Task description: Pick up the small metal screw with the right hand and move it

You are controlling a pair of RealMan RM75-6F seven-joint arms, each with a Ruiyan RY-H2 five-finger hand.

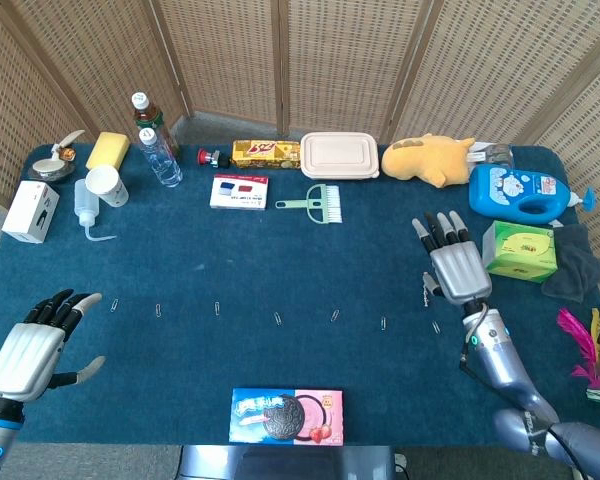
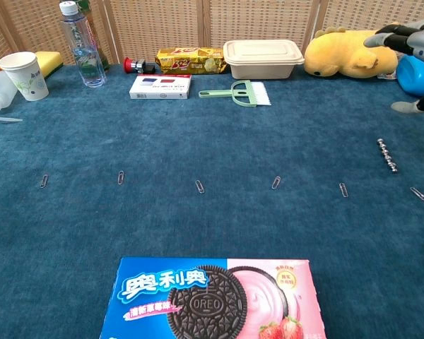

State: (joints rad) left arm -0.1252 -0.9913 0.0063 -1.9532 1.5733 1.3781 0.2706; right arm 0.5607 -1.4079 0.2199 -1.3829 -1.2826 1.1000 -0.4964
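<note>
Open blue table (image 1: 230,250) runs between the far row of things and the line of paper clips (image 1: 277,319). At 3 o'clock of the right hand (image 1: 453,268), a green tissue box (image 1: 519,251) and blue detergent bottle (image 1: 520,193) crowd the edge; the cookie box (image 1: 286,415) blocks the near edge.
</note>
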